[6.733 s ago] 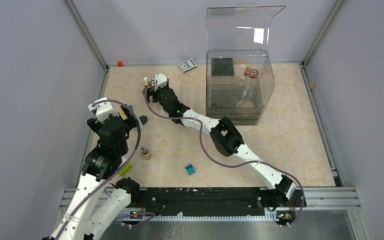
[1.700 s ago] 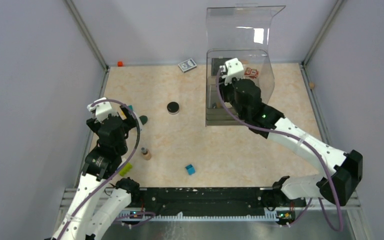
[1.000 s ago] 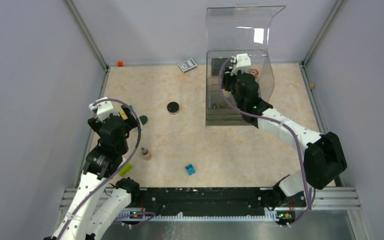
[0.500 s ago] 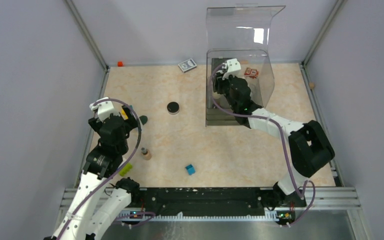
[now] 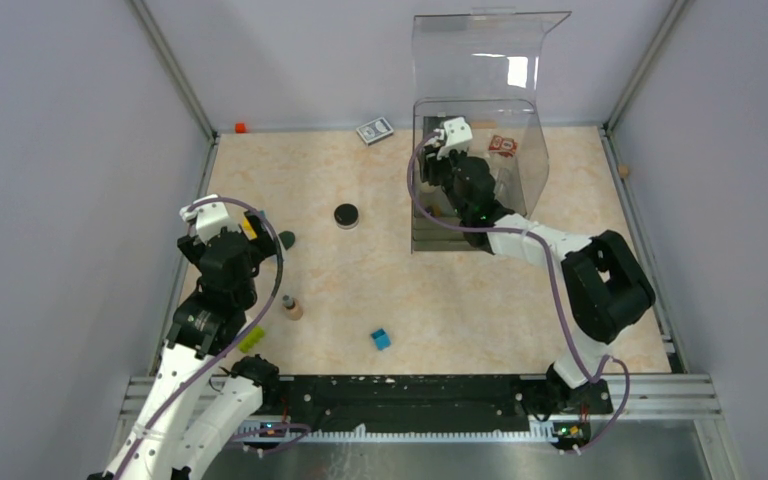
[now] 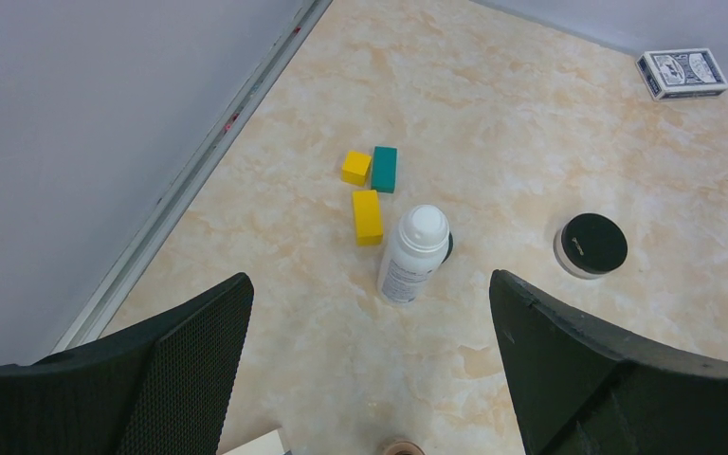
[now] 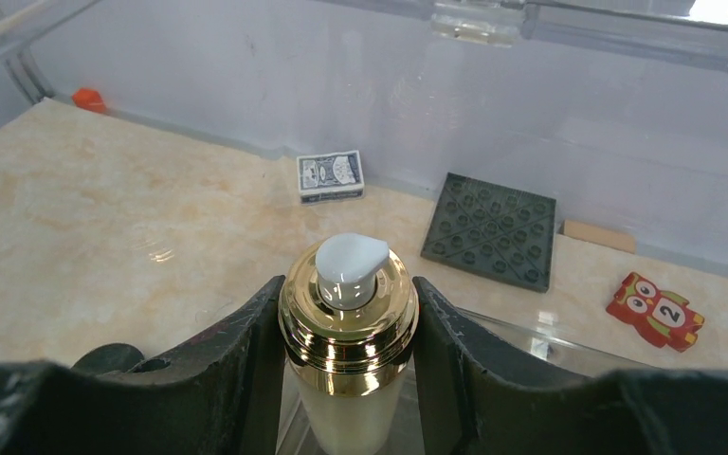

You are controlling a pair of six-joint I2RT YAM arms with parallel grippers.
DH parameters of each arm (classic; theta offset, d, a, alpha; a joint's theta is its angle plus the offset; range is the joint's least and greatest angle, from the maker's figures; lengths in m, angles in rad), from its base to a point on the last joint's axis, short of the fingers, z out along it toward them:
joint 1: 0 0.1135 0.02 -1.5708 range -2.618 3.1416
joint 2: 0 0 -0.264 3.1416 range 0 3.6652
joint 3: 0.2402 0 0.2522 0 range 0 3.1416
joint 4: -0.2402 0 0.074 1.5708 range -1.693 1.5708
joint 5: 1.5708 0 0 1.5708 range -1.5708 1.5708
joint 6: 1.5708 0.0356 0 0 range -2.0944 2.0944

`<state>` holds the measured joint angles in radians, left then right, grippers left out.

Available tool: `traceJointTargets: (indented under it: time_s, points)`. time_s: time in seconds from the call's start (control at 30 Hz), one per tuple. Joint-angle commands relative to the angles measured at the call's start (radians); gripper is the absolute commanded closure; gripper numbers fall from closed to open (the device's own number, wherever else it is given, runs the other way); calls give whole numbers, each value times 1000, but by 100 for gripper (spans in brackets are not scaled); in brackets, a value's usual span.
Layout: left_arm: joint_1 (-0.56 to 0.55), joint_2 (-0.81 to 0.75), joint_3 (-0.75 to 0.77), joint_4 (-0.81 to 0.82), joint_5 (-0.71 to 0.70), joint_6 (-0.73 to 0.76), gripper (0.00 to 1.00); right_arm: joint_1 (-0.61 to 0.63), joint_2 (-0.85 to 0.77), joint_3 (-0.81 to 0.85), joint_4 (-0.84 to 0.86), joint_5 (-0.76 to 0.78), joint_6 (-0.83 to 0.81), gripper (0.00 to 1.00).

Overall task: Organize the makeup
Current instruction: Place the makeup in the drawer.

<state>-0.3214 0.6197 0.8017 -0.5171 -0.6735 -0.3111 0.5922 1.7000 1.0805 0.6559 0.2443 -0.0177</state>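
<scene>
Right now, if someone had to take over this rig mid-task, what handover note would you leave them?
Right end effector: shut on the gold-capped bottle, held upright at the clear organizer.
Left end effector: open, above the white bottle.
The dark square board lies on the table behind the organizer.
Left: release the gold-capped bottle in the organizer, then bring in the white bottle, black round compact and tan tube, all out on the table.
</scene>
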Motion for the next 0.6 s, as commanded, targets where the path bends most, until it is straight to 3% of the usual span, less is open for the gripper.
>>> traceJointTargets:
  time_s: [0.0,0.1,0.23,0.57]
  points:
    - [7,3,-2,52,-1,10,1,-8,3,60,66,-20,-24,83]
    - [5,3,-2,52,0,10,1,-8,-3,67,41,-23,-18,64]
    - [5,3,-2,52,0,10,1,-8,-16,71,16,-22,-10,50]
    - [7,1,-1,53,-1,10,1,-8,-80,99,-51,-27,-13,38]
